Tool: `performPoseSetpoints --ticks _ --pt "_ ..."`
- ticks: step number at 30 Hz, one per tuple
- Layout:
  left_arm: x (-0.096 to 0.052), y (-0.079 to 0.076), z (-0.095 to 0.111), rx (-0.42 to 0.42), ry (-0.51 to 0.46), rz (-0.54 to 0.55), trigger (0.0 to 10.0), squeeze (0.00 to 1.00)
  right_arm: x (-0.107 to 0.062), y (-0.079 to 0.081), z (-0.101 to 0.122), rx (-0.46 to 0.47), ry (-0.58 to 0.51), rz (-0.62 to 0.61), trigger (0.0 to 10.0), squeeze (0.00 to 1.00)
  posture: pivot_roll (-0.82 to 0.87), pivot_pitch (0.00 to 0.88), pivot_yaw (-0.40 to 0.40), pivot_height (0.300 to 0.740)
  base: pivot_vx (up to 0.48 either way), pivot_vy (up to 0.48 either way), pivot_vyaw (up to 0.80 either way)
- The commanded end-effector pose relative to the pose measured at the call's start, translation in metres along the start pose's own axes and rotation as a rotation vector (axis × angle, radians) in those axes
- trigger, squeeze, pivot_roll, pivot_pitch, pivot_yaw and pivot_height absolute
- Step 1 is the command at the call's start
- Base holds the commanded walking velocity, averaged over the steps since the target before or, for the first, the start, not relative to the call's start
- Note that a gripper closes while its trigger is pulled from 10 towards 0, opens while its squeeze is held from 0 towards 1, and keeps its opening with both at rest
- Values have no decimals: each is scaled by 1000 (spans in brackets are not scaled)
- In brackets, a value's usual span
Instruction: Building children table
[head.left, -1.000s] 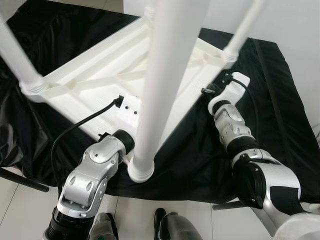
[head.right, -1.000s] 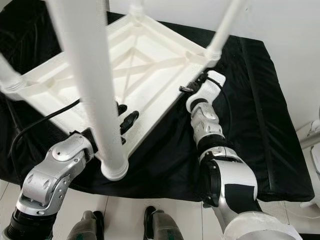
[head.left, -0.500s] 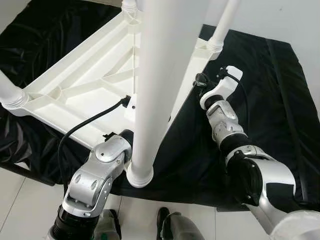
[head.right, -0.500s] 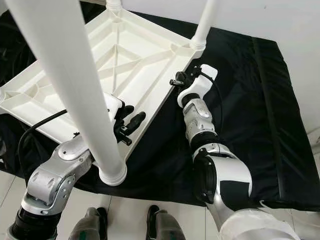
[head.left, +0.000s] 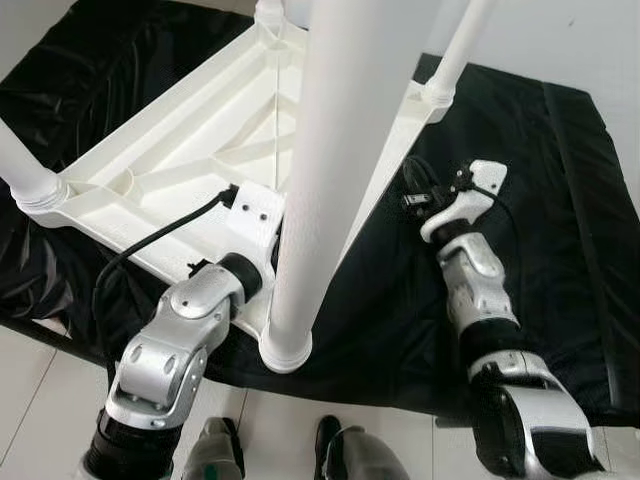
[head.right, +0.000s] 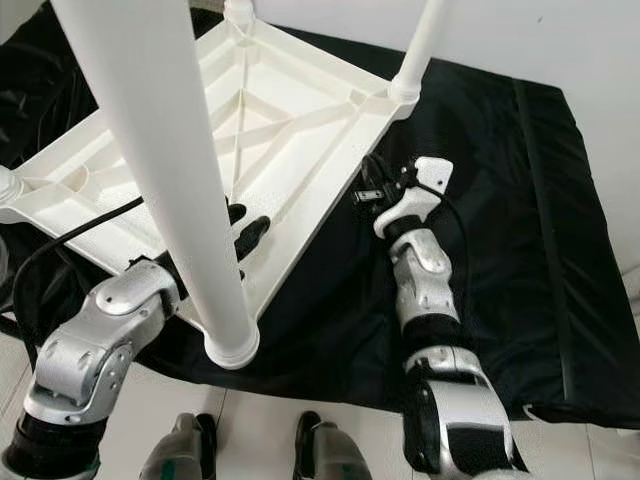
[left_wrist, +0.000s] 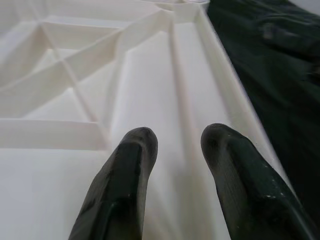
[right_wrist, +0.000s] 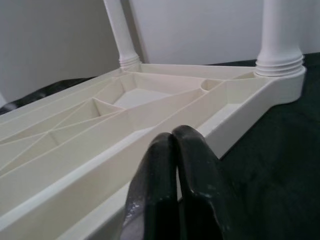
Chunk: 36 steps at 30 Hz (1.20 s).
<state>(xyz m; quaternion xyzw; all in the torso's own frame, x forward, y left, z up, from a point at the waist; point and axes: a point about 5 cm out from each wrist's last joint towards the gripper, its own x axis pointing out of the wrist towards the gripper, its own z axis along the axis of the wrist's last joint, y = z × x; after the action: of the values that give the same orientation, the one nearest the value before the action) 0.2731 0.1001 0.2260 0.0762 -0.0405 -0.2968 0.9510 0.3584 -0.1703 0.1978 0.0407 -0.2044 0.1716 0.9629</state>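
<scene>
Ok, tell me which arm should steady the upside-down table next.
Probably the left. The left gripper is open, fingers over the upside-down table near its edge. The right gripper is shut, over the black cloth beside the table.

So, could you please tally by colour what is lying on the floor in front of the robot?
White: 1 upturned table with 4 legs
Black: 1 cloth under it
Total: 2 things

light: bright, even | shadows: soft | glare: sheen on black cloth (head.left: 90, 70) | blur: near wrist-view pincer fingers (left_wrist: 120, 195)
</scene>
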Motion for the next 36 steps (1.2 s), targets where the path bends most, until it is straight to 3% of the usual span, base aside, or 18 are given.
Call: performPoseSetpoints --ticks 1,2,3,4,5,9,10,16,20,23,30,36 --pt "-1 0 -3 -6 1 -39 10000 0 -5 1 3 -8 4 28 10000 227 161 249 -85 740 0 0 0" --pt "-3 5 -3 5 5 -34 10000 0 -10 2 6 -8 4 41 10000 227 155 244 -88 740 0 0 0" --pt "-5 10 -3 19 9 -32 10000 0 -15 3 8 -6 5 55 10000 851 147 240 -90 740 0 0 0" --pt "-6 12 -3 27 11 -32 10000 0 -18 4 11 -3 8 65 10000 851 147 240 -90 740 0 0 0" --pt "-9 17 -3 56 14 -38 10000 0 -23 6 14 -1 8 74 10000 1000 142 236 -91 740 0 0 0" --pt "-17 27 -5 111 38 -64 10000 0 -32 13 20 15 7 96 10000 1000 136 230 -93 740 0 0 0" --pt "-21 30 -6 140 55 -77 10000 0 -35 16 22 14 10 108 10000 0 135 226 -94 740 0 0 0" --pt "-31 39 -10 222 114 -118 10000 0 -43 23 28 17 22 129 10000 0 131 221 -94 740 0 0 0" --pt "-38 44 -25 323 258 -201 10000 0 -52 30 36 13 59 163 10000 0 121 228 -90 740 0 0 0" --pt "-38 41 -31 348 288 -245 10000 0 -54 30 40 8 67 169 10000 0 121 228 -90 740 0 0 0" --pt "-26 29 -44 356 314 -307 10000 0 -57 30 51 12 63 171 10000 0 89 233 -77 740 0 0 0" --pt "-4 2 -48 309 259 -394 10000 0 -73 33 62 73 88 219 10000 0 67 239 -60 740 0 0 0"
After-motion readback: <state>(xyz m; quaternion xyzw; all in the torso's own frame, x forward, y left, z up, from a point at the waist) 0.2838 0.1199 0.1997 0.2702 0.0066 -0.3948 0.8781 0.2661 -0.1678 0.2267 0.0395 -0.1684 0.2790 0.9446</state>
